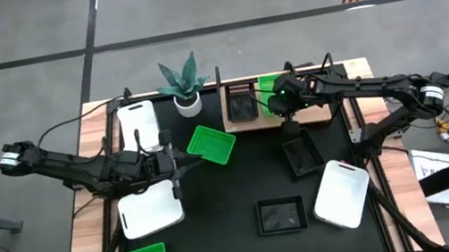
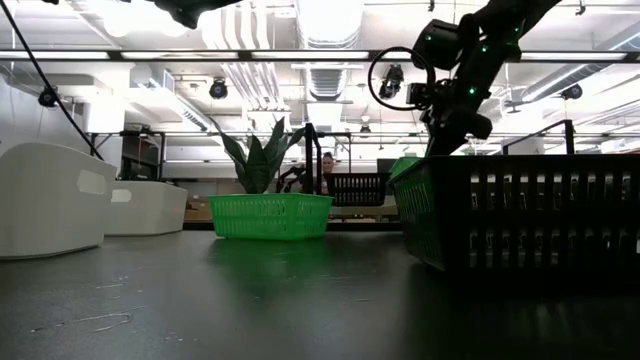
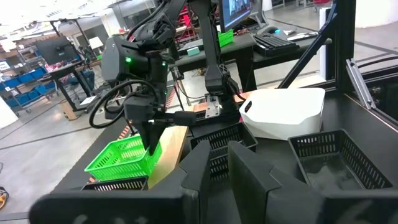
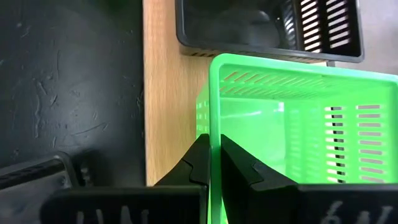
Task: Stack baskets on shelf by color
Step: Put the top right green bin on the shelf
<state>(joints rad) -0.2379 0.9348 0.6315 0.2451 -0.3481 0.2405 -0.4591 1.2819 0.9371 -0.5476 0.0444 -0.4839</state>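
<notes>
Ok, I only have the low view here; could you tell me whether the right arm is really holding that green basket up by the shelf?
Observer: Yes. The right gripper has its jaws shut on the rim of the green basket; its wrist view shows that plainly.
Operator: Thanks. Is it over the shelf?
Observer: It is over the wooden shelf, next to a black basket that stands on the board.
Operator: And where is the left arm?
Observer: From above, the left gripper is over the table's left side, beside a white basket.
</notes>
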